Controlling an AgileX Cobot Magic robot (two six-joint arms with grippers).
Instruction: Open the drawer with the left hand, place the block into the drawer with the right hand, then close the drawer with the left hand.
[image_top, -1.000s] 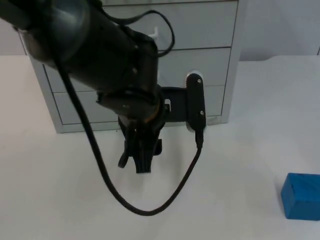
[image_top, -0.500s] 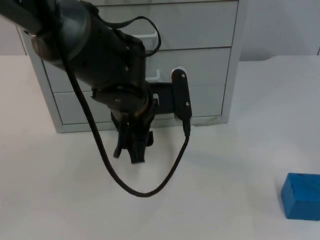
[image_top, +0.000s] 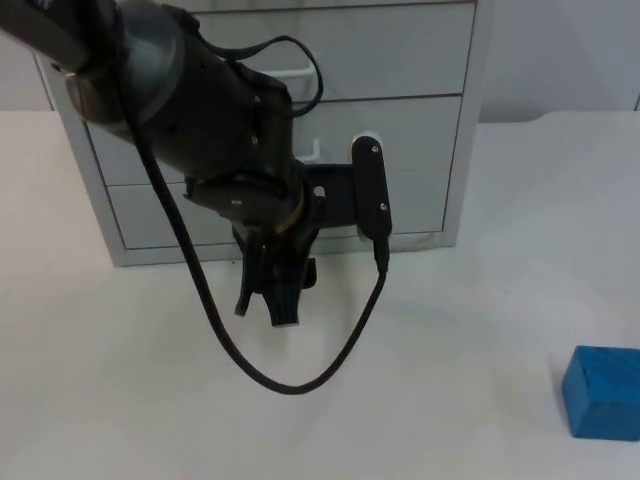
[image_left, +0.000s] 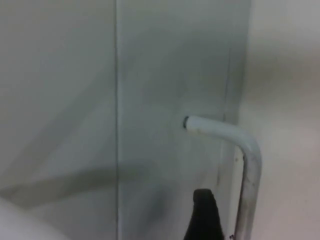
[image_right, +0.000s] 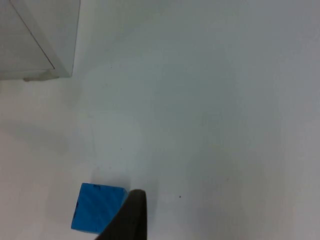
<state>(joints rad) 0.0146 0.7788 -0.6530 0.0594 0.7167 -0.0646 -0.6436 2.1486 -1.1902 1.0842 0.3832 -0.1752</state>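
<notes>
The grey drawer cabinet (image_top: 410, 130) stands at the back of the table with its drawers shut. My left gripper (image_top: 265, 310) hangs just in front of the cabinet's base, its two fingers a little apart and a drawer handle between them. In the left wrist view a white bar handle (image_left: 247, 150) juts from a drawer front, close beside one black fingertip (image_left: 202, 217). The blue block (image_top: 602, 392) lies on the table at the front right. In the right wrist view the block (image_right: 97, 207) sits right beside my right gripper's fingertip (image_right: 131, 215), not held.
A white handle (image_top: 300, 72) peeks out behind the left arm on an upper drawer. The cabinet's lower corner (image_right: 50, 70) is in the right wrist view. White table top (image_top: 470, 330) stretches between the cabinet and the block.
My left gripper has moved up toward the cabinet and slightly left, then edged back right a little. The block has not moved.
</notes>
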